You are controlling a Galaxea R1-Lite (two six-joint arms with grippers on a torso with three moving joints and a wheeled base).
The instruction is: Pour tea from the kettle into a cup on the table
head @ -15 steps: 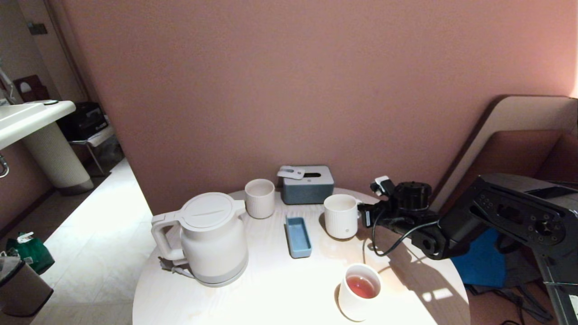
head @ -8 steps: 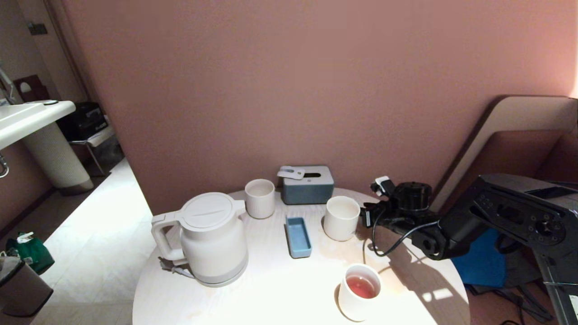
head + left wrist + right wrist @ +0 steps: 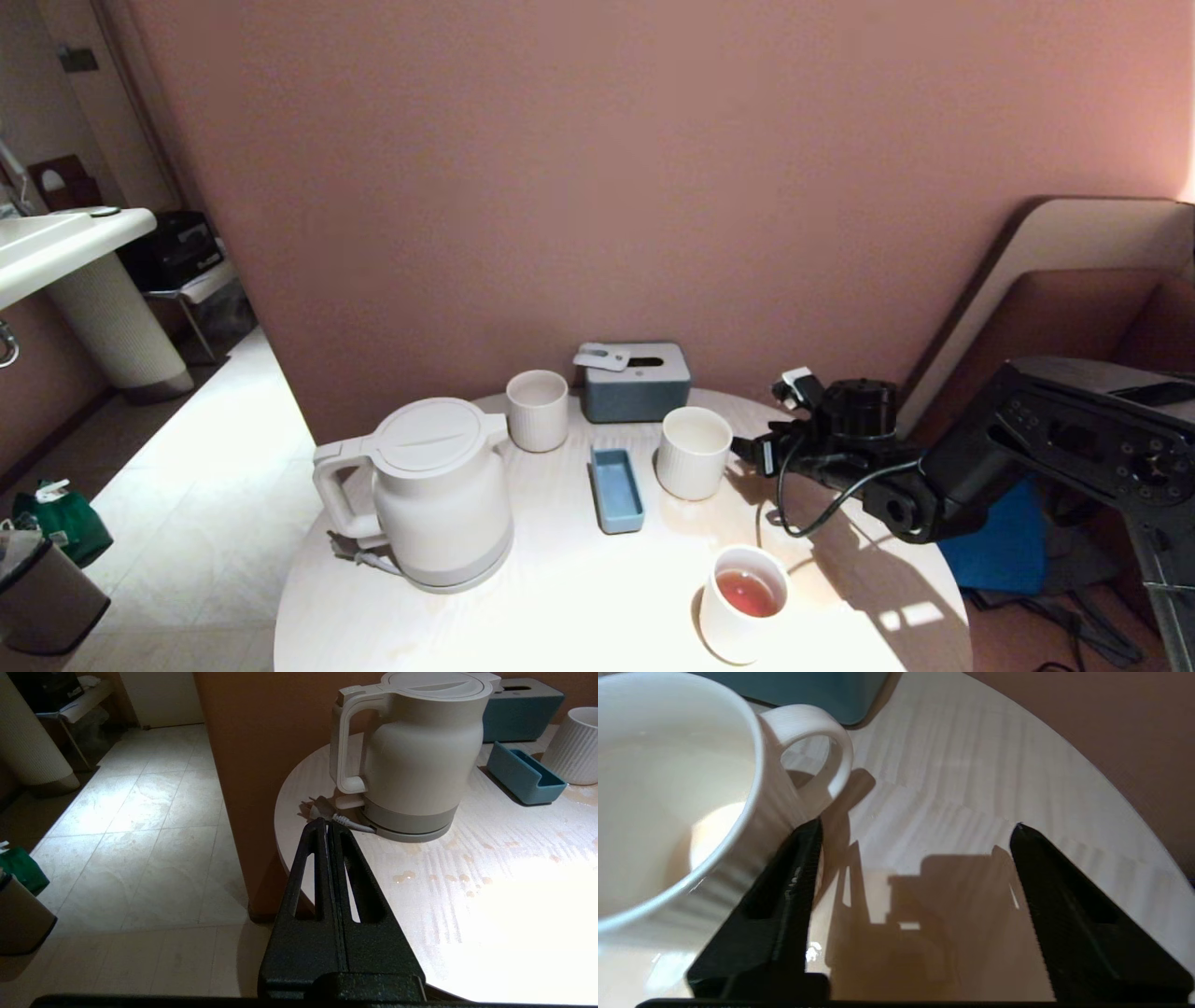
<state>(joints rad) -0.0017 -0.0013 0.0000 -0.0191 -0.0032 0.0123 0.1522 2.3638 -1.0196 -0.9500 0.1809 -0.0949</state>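
The cream-white kettle stands upright on the left of the round table, lid on. The ribbed white cup stands at the back right, its loop handle towards my right gripper. That gripper is open, with only bare table between its fingers; one finger lies against the cup's wall below the handle. The cup looks empty. Tea shows in a smooth white cup at the front. My left gripper is shut, off the table's left edge.
A ribbed tumbler, a grey-blue tissue box and a small blue tray stand behind and between kettle and cup. The kettle's plug and cord lie by its base. Drops of liquid spot the tabletop.
My right gripper has opened and let go of the cup's handle, drawing back slightly to the right. The cup has shifted a little to the left. The left arm has kept still.
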